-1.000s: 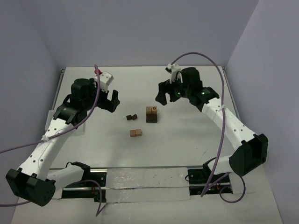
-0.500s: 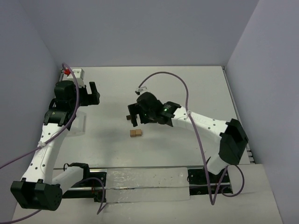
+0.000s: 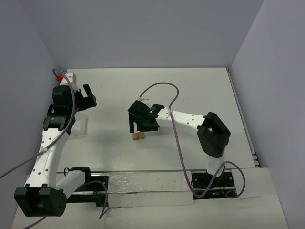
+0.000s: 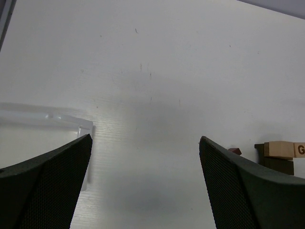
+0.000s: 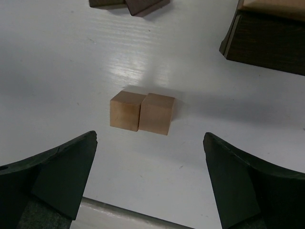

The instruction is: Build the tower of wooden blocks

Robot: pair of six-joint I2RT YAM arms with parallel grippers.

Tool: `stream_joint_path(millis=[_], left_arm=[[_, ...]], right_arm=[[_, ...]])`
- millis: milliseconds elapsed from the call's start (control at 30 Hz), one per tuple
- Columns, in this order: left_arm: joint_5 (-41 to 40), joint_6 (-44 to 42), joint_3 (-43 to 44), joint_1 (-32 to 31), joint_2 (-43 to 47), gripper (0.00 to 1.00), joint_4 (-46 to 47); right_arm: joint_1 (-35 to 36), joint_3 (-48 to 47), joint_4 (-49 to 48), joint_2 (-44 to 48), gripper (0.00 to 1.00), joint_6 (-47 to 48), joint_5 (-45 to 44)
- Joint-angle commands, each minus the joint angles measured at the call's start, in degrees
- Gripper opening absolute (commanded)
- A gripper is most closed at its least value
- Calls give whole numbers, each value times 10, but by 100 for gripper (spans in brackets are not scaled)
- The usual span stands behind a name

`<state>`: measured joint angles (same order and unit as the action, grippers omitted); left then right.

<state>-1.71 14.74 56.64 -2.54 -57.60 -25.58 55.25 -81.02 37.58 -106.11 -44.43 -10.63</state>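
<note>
Tan blocks (image 5: 141, 112), two touching on the counter (image 5: 57, 71), framed by your right claw (image 5: 149, 137), jaws apart, left wrist view alone shows you the G-marked block (image 4: 281, 149) atop a dark block (image 4: 276, 166), left claw (image 4: 145, 139) apart too.

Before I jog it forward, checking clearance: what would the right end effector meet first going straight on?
Probably the tan blocks, centred ahead of the open right end effector; depth unclear.
</note>
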Motion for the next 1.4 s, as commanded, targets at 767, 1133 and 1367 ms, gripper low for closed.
stream_joint_path(millis=[767, 1133, 1367], left_arm=[[34, 11, -15, 18, -19, 99, 35], [39, 11, -14, 21, -30, 99, 40], [36, 10, -13, 23, -32, 99, 41]], right_arm=[[25, -99, 51, -119, 99, -38, -47], [19, -94, 51, -128, 86, -43, -44], [20, -70, 41, -100, 54, -50, -32]])
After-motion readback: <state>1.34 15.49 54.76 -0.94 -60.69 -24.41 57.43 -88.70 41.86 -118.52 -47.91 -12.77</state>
